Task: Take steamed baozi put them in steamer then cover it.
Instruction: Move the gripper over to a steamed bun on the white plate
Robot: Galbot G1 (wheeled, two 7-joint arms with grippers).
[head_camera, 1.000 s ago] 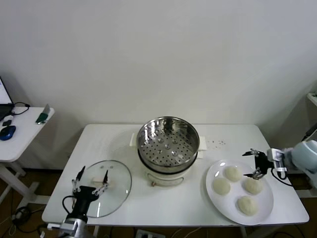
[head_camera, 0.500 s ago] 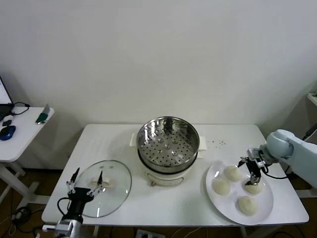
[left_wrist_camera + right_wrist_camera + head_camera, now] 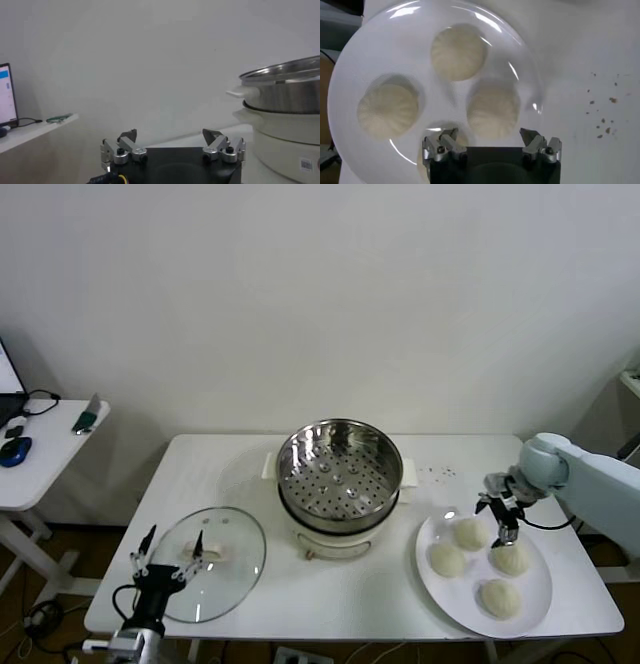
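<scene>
Baozi point(image 3: 470, 533) crowd plate point(image 3: 535, 599) under released right pincer point(image 3: 497, 521); left pincer point(image 3: 165, 557) released.

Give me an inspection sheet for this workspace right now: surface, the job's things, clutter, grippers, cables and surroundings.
Surface: white table, with dark specks near its right rear.
Job's things: four steamed baozi all on the white plate; steamer open, its perforated tray bare; cover flat on the table's left front.
Clutter: nothing seen on the table.
Grippers: right gripper open, above the plate among the buns, holding nothing; left gripper open, at the cover's near edge, holding nothing.
Cables: black cable on the side desk.
Surroundings: plain white wall; the side desk on the left carries a blue mouse.
</scene>
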